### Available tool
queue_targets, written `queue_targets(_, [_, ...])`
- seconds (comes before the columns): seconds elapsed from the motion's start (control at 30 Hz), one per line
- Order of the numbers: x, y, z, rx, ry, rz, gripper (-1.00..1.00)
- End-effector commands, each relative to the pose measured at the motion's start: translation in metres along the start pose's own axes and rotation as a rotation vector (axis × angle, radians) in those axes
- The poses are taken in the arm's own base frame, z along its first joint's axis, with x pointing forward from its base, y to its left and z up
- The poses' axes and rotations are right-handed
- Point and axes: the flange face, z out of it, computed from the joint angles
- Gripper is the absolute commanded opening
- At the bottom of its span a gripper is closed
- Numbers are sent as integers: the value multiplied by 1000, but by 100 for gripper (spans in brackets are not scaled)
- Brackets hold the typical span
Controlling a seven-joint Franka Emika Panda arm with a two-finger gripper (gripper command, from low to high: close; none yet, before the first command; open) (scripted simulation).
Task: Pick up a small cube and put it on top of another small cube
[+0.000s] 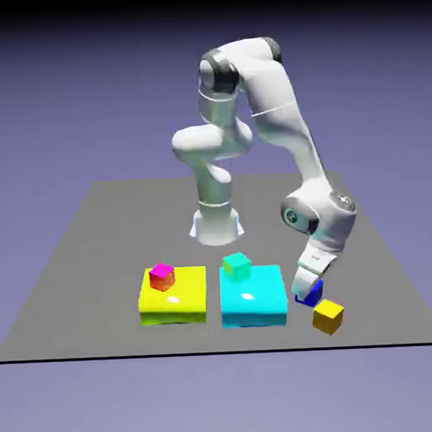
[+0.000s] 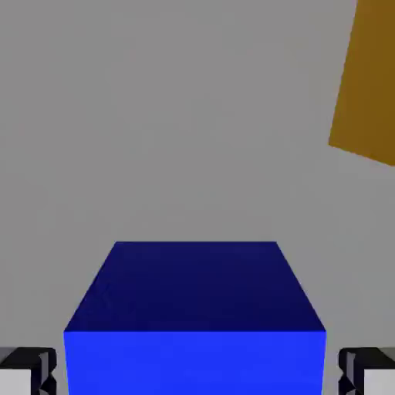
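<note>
A small blue cube (image 1: 310,293) rests on the grey table at the exterior view's right, partly hidden by the hand. My gripper (image 1: 307,286) is lowered over it. In the hand view the blue cube (image 2: 194,308) fills the space between the two grey fingertips (image 2: 27,372), with a narrow gap on each side, so the gripper (image 2: 197,374) is open around it. A small orange cube (image 1: 328,315) sits on the table close beside the blue one and shows as the orange cube (image 2: 366,85) at the hand view's upper right.
A flat yellow block (image 1: 183,300) carries a small magenta-and-red cube (image 1: 161,276). Beside it, a flat cyan block (image 1: 259,302) carries a small teal cube (image 1: 237,265). The cyan block stands just to the left of my gripper in the exterior view.
</note>
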Motion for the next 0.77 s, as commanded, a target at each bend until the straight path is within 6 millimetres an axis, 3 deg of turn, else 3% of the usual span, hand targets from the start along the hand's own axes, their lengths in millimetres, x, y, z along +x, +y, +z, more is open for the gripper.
queue_targets(0.0, [0,1,-16,-1,1,1,-100])
queue_targets(0.13, [2,3,-73,-2,3,-15,-100])
queue_targets(0.43, [87,0,-141,-52,52,-303,-100])
queue_targets(0.5, [88,0,-143,-53,53,-308,-100])
queue_targets(0.6, [94,-1,-80,-54,53,-308,-100])
queue_targets(0.63, [94,-1,-73,-53,53,-308,-100])
queue_targets(0.67, [94,-1,-73,-53,53,-308,100])
queue_targets(0.7, [94,-1,-73,-53,53,-308,100])
queue_targets(0.73, [94,-1,-94,-54,54,-307,100])
